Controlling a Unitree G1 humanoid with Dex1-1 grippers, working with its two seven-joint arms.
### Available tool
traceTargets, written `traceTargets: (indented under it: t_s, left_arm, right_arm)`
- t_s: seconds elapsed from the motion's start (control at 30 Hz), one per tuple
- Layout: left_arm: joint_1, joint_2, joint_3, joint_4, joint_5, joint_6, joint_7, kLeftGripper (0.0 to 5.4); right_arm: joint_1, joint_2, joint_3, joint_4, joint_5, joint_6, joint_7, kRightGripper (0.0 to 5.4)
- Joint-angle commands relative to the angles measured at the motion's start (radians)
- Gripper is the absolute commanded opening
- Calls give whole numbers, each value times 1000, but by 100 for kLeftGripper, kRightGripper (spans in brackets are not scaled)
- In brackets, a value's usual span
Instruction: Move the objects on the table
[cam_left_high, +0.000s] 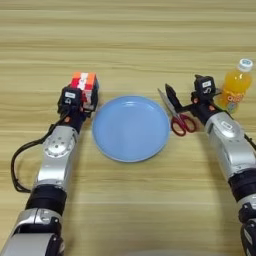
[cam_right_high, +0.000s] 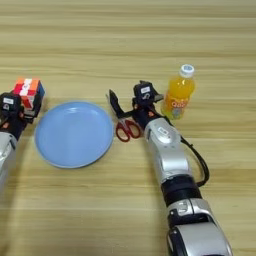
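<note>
Resting at the puzzle cube (cam_left_high: 84, 84), left claw (cam_left_high: 86, 102) grip state unreadable. Right claw (cam_left_high: 172, 100) fully open over red-handled scissors (cam_left_high: 179, 117), right of blue plate (cam_left_high: 131, 128). Orange bottle (cam_right_high: 178, 93) far right on surface (cam_left_high: 128, 30); the right eye view shows more surface beyond it.

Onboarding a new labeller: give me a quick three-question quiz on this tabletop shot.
1. True or false: the blue plate has something on it.
2. What lies just right of the plate? A) scissors B) spoon C) cup
3. Which gripper is at the puzzle cube?

Key: 1. False, it is bare. 2. A, red-handled scissors, by the right gripper; the orange bottle stands beyond it. 3. The left gripper.
</note>
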Motion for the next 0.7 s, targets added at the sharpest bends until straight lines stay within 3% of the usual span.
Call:
traceTargets:
  t_s: [0.03,0.3,0.33,0.7]
  left_arm:
    - [-24,27,12,33,33,32,44,328]
    - [-28,31,8,48,43,49,56,328]
    - [-28,31,7,48,43,51,57,356]
    - [-27,29,-3,46,41,62,55,452]
  right_arm:
    - [-11,-5,-3,-3,-7,-6,-2,540]
    - [-11,-6,-3,-4,-7,-6,0,540]
    - [-10,-6,-3,-4,-7,-6,0,540]
    - [-9,-6,-2,-6,-8,-10,0,540]
